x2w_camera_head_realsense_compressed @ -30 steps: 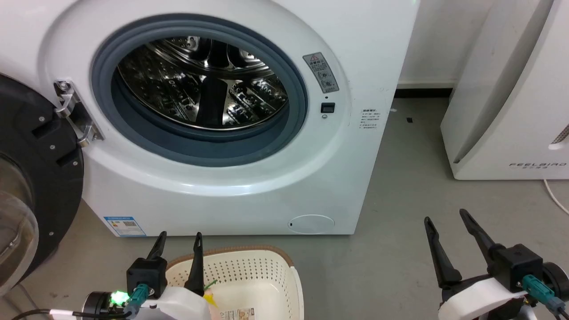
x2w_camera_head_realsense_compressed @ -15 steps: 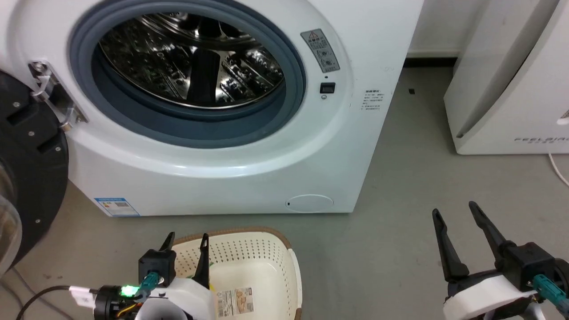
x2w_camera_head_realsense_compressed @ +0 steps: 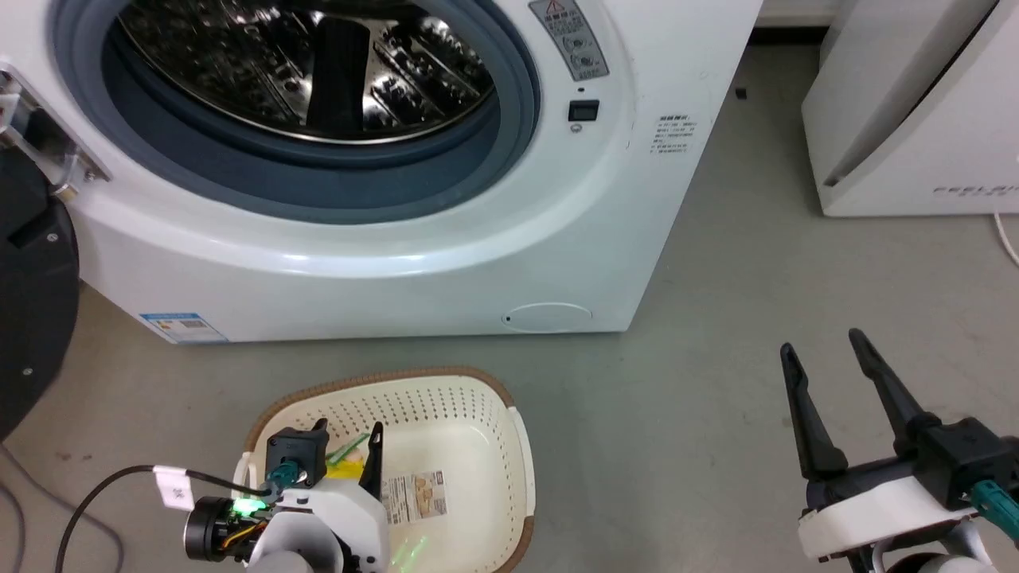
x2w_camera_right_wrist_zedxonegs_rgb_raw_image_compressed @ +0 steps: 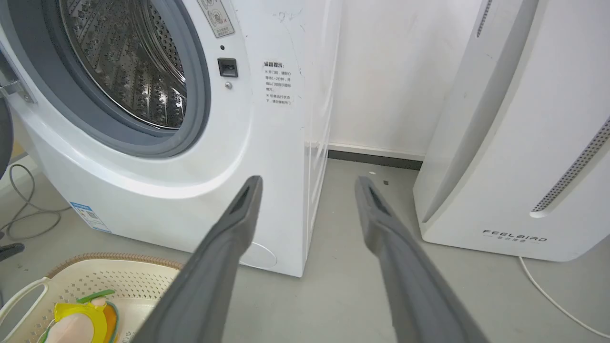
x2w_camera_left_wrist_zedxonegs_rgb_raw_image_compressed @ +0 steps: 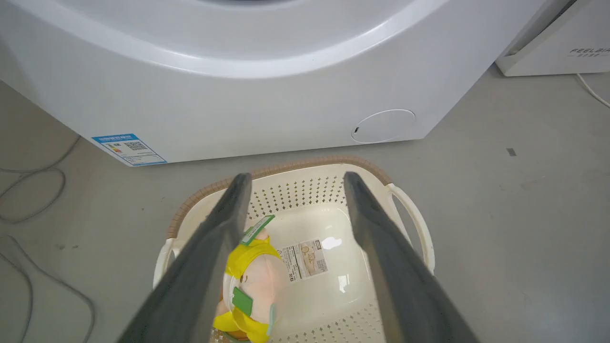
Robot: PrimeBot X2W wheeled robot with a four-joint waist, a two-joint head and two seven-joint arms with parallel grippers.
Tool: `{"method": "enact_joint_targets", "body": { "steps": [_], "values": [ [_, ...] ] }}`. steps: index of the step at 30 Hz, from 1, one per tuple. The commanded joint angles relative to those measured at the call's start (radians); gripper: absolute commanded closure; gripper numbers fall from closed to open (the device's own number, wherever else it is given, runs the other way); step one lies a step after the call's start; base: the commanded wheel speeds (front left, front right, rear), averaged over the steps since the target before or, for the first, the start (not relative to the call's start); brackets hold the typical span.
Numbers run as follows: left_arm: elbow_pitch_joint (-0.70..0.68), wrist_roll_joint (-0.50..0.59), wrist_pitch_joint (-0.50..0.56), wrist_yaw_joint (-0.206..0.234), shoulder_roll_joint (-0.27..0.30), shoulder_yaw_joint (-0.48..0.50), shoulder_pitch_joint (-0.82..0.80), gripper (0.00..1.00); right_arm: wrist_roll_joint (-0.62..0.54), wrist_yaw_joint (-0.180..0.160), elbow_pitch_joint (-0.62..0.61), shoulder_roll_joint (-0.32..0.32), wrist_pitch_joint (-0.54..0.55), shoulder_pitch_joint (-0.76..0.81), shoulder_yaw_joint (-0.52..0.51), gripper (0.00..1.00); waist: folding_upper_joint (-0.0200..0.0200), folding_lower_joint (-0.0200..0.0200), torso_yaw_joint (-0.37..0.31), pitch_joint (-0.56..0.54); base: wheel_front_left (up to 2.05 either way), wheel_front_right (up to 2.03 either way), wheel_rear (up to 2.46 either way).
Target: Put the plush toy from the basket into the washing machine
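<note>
The plush toy (x2w_camera_left_wrist_zedxonegs_rgb_raw_image_compressed: 259, 286) lies in the basket (x2w_camera_head_realsense_compressed: 446, 380), partly hidden by the released left pincer (x2w_camera_head_realsense_compressed: 348, 436) above it. The right pincer (x2w_camera_head_realsense_compressed: 821, 350), also released, hangs over grey floor (x2w_camera_head_realsense_compressed: 700, 414). The washing machine (x2w_camera_head_realsense_compressed: 398, 274) is cut off at top.

To the right of the right gripper's (x2w_camera_right_wrist_zedxonegs_rgb_raw_image_compressed: 309, 180) jaws and a little beyond them stands a white appliance (x2w_camera_right_wrist_zedxonegs_rgb_raw_image_compressed: 514, 143) marked FEELBIRD, on the grey floor (x2w_camera_right_wrist_zedxonegs_rgb_raw_image_compressed: 343, 286) before a white wall (x2w_camera_right_wrist_zedxonegs_rgb_raw_image_compressed: 391, 71). A thin white cable (x2w_camera_right_wrist_zedxonegs_rgb_raw_image_compressed: 548, 296) lies near its base. Left of the left gripper's (x2w_camera_left_wrist_zedxonegs_rgb_raw_image_compressed: 296, 175) jaws, grey cables (x2w_camera_left_wrist_zedxonegs_rgb_raw_image_compressed: 63, 183) curl on the floor.
</note>
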Motion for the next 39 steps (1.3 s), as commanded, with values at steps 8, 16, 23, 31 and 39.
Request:
{"method": "enact_joint_targets", "body": {
  "steps": [8,16,23,31,39],
  "values": [
    [0.146,-0.016,-0.010,-0.002,0.024,-0.015,-0.100,0.00,-0.003,0.000,-0.039,0.000,-0.026,-0.037,-0.003,0.00,0.0000,0.0000,-0.007,0.097,0.00,0.00,0.00],
    [0.247,-0.034,0.036,-0.002,0.047,-0.026,-0.180,0.00,0.002,-0.001,-0.057,0.000,-0.043,-0.056,-0.015,0.00,0.0000,0.0000,-0.015,0.197,0.00,0.00,0.00],
    [0.324,-0.039,0.071,-0.007,0.066,-0.050,-0.249,0.00,0.010,-0.001,-0.071,0.000,-0.057,-0.072,-0.025,0.00,0.0000,0.0000,-0.025,0.284,0.00,0.00,0.00],
    [0.409,-0.048,0.140,0.023,0.095,-0.071,-0.309,0.00,0.027,-0.001,-0.083,0.001,-0.074,-0.086,-0.034,0.00,0.0000,0.0000,-0.036,0.368,0.00,0.00,0.00],
    [0.492,-0.073,0.129,0.010,0.130,-0.081,-0.377,0.00,0.048,-0.001,-0.097,0.001,-0.091,-0.104,-0.045,0.00,0.0000,0.0000,-0.049,0.455,0.00,0.00,0.00]
  ]
}}
